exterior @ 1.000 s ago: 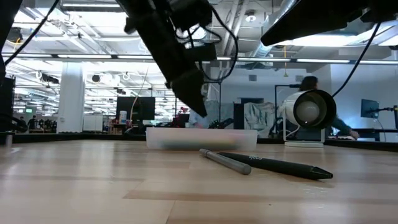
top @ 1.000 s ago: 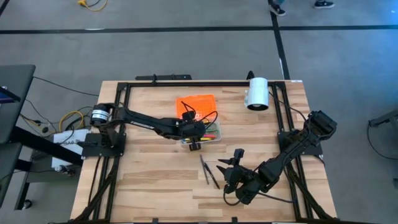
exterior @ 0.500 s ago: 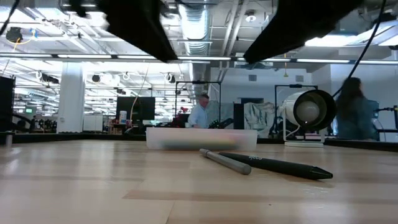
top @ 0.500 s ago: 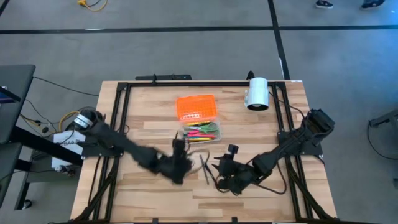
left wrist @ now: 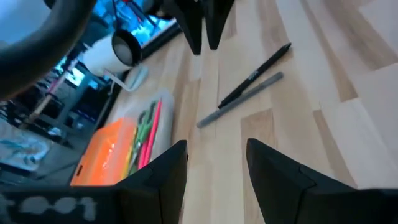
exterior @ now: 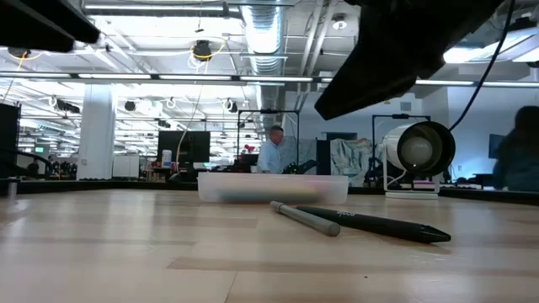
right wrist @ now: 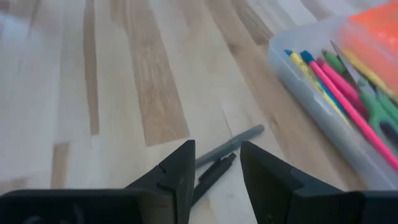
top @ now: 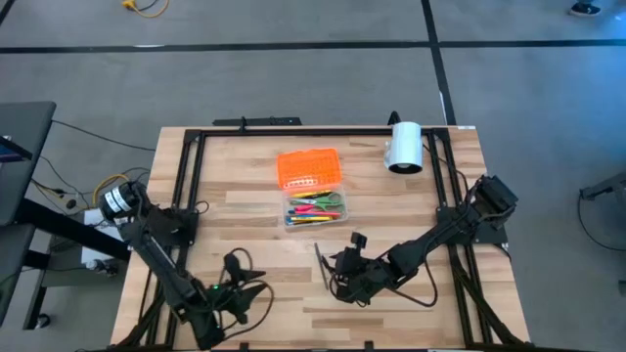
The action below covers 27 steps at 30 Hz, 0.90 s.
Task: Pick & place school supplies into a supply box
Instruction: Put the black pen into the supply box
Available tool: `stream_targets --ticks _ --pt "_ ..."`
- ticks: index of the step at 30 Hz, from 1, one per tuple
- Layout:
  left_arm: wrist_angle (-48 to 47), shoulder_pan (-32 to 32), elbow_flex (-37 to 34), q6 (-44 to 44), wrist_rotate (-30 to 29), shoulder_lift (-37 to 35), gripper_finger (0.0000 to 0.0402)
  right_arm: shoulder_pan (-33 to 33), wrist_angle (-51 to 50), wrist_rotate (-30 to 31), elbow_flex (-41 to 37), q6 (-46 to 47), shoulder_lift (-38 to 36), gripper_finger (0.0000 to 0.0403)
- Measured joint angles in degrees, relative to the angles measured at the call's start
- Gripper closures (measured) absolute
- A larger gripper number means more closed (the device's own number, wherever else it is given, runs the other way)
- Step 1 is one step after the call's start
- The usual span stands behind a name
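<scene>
The left gripper [top: 238, 290] waits unclenched and empty near the table's front edge. The right gripper [top: 337, 277], spread and empty, hovers over the grey pen [right wrist: 229, 145] and black pen [right wrist: 211, 176]; best to straddle one alone. The supply box [top: 315, 208] sits well beyond. The black pen's lettering is unreadable.

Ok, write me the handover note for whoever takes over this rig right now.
Left end effector: open, empty, at the table's near left.
Right end effector: open, empty, just over the two loose pens.
Supply box: open at mid-table, holding coloured pens and green-handled scissors; orange lid lies beside it.
Done: most supplies are boxed.
Left: grey pen and black pen on the wood in front of the box. White cylinder is not part of the job.
</scene>
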Motion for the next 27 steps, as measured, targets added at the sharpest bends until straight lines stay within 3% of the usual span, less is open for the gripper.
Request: stream_targets --ticks 12,20,27 --pt "3.87 2.71 -3.05 -0.25 -1.01 0.42 0.0245 0.55 -0.02 -1.7 0.83 8.76 6.64 0.0281" --pt "10.81 5.21 -5.08 2.99 3.53 0.42 0.0245 1.63 -2.76 -0.02 1.15 11.88 6.56 0.0281" --pt "15.38 5.22 -6.6 6.82 3.73 0.42 0.0245 2.2 -8.1 -0.02 1.18 18.46 6.51 0.0281"
